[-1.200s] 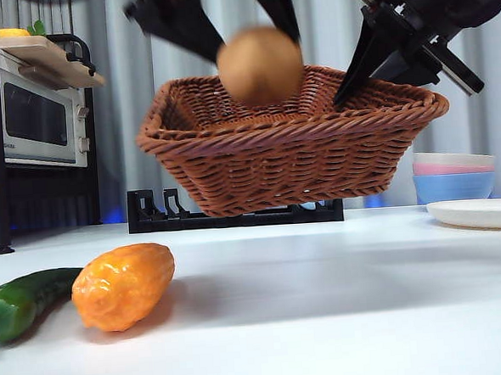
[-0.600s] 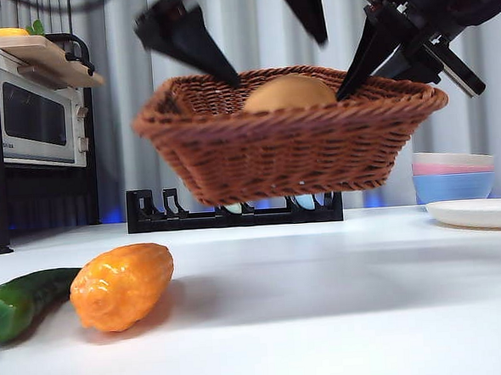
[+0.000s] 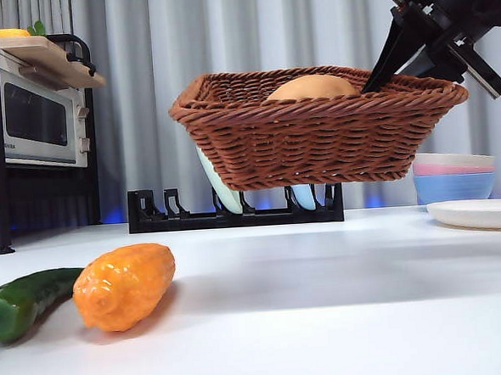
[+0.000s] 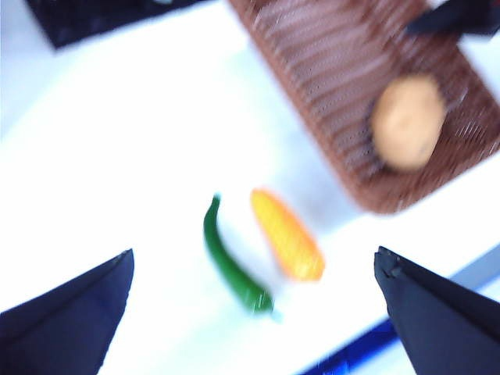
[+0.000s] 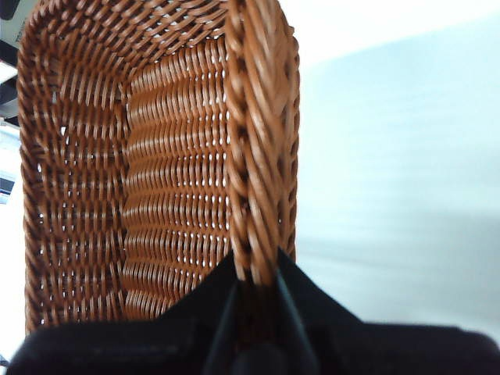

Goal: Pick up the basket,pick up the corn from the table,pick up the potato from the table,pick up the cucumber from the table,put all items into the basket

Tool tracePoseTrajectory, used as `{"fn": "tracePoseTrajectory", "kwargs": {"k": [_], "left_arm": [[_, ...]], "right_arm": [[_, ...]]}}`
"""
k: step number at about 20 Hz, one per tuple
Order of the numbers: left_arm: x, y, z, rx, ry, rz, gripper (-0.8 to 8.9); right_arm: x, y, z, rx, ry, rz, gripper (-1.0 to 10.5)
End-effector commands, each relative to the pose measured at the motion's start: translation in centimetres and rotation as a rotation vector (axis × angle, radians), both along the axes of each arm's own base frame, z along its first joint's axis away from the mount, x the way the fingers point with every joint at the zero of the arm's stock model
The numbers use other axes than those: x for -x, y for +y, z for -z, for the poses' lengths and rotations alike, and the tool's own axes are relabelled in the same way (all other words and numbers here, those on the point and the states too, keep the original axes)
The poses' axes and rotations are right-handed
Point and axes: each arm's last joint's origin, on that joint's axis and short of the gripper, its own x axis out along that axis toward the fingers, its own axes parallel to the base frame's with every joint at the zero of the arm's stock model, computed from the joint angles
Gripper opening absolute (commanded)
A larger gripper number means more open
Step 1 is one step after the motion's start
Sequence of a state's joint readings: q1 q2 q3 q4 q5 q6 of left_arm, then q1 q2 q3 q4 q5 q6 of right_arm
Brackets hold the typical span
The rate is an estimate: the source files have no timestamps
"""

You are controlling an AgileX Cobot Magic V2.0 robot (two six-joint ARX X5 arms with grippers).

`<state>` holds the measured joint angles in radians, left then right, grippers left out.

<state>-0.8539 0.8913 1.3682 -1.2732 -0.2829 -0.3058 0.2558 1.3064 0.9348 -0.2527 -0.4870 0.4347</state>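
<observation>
My right gripper (image 3: 373, 83) comes in from the upper right, shut on the braided rim of the brown wicker basket (image 3: 316, 141), which hangs above the table. The right wrist view shows both jaws of that gripper (image 5: 254, 273) clamped on the basket rim (image 5: 254, 156). The tan potato (image 3: 312, 88) lies inside the basket. The orange corn (image 3: 125, 286) and the green cucumber (image 3: 23, 302) lie side by side on the white table at the front left. My left gripper (image 4: 254, 251) is open and empty, high above the corn (image 4: 287, 234) and cucumber (image 4: 230, 258), with the basket (image 4: 328, 86) and potato (image 4: 408, 121) in its view.
A microwave (image 3: 33, 116) on a dark rack stands at the back left. Behind the basket is a black dish rack (image 3: 136, 201) holding plates. Stacked pastel bowls (image 3: 454, 175) and a white plate (image 3: 477, 213) sit at the right.
The potato left the left gripper and now lies in the basket. The left gripper has gone up out of the front view. The basket has shifted slightly right.
</observation>
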Motion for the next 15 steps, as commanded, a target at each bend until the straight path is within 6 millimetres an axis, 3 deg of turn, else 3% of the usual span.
{"fn": "tracePoseTrajectory", "kwargs": {"k": [1, 4, 11, 15], "left_arm": [[-0.4, -0.4, 1.2, -0.031, 0.066, -0.042, 5.65], [-1.1, -1.2, 3.2, -0.037, 0.093, -0.061, 5.65], [-3.2, -3.1, 10.5, -0.061, 0.18, -0.128, 5.61], [-4.8, -3.6, 13.7, -0.057, 0.254, -0.146, 5.61]], "right_arm": [[-0.1, 0.0, -0.5, -0.02, -0.023, -0.004, -0.2], [-0.1, 0.0, -0.5, -0.019, -0.023, -0.004, -0.2], [0.1, 0.0, -0.8, -0.017, -0.04, -0.009, -0.2], [0.3, -0.1, -1.0, -0.016, -0.054, -0.012, -0.2]]}}
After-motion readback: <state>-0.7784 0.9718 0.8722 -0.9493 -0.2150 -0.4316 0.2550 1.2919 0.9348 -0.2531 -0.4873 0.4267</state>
